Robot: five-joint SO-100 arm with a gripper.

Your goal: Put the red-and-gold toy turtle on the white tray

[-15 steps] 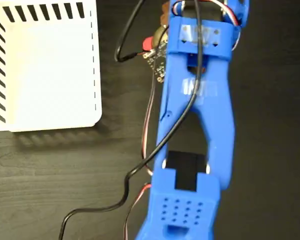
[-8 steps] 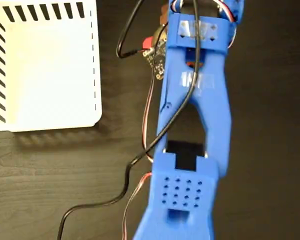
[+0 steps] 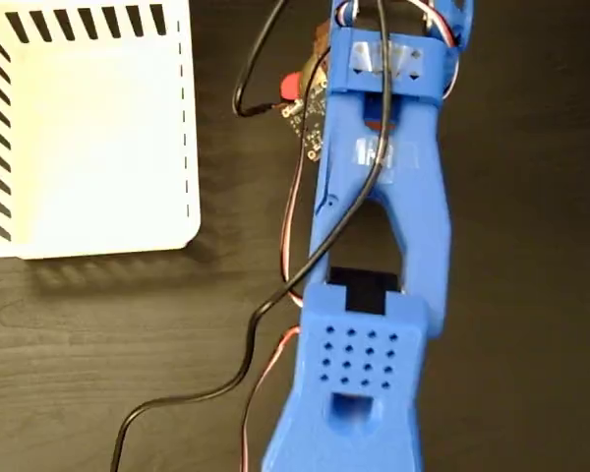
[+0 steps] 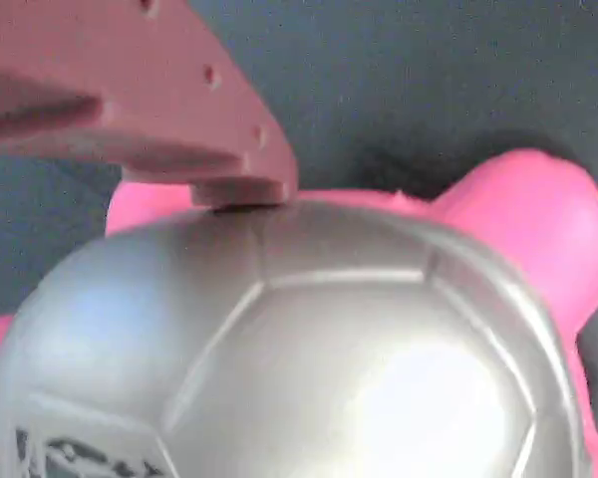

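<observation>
— Since a second ago, what has moved?

— Only the blue arm (image 3: 374,246), and the cable and wires with it. Its perforated lower block has slid up the fixed view, and the upper joint has crept toward the top edge. The tray sits where it was.

— Where is the turtle (image 4: 299,339)?

— Right under the wrist camera, filling most of that view. Its domed shell reads silver there, with seam lines across it and a black printed mark at the lower left corner. Pink limbs stick out at the upper right and the left edges, over a dark surface. In the fixed view just a red bit (image 3: 289,87) and a sliver of gold peek out at the left of the arm, near the top, on the dark table (image 3: 98,334).

— And the gripper (image 4: 241,194)?

— One finger (image 4: 140,100) comes in from the upper left of the wrist view, and its tip meets the top edge of the shell. The other finger is out of sight, so I cannot tell whether the jaws are spread or clamped.

— The tray (image 3: 88,128)?

— White, at the upper left of the fixed view, black stripes along its top and left edges, a dashed line down the right. It lies well apart from the turtle. A black cable (image 3: 246,364) and a red wire (image 3: 261,403) trail across the table beside the arm.
</observation>
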